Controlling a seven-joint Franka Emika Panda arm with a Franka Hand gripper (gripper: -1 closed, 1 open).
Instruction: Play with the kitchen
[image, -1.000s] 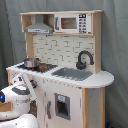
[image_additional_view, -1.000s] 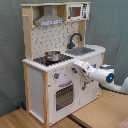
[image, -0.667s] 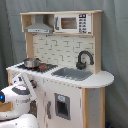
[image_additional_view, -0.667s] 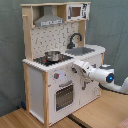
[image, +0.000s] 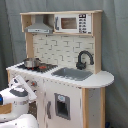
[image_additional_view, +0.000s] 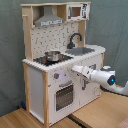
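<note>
Here stands the kitchen (image: 65, 65), a tall boxy toy of white panels and pale wood edging, upright on a wooden surface and filling both exterior views. Up top, a grey sloped hood (image: 39, 26) sits beside a small microwave (image: 72, 22) with a dark window. The backsplash carries a printed brick pattern. On the counter, a shiny metal pot (image_additional_view: 53, 55) rests on the black stove (image_additional_view: 50, 59), and a curved black faucet (image: 84, 59) arches over the grey rectangular sink (image: 74, 74). The counter's sink end rounds off into a smooth half-circle. Its long axis runs vertical; its front faces toward the first exterior view's lower left. In the second exterior view, the oven door (image_additional_view: 64, 95) has a glassy window. The white rounded arm reaches in at counter-front height, the gripper (image_additional_view: 76, 69) right by the front panel, possibly touching, and I cannot tell how its fingers stand.
</note>
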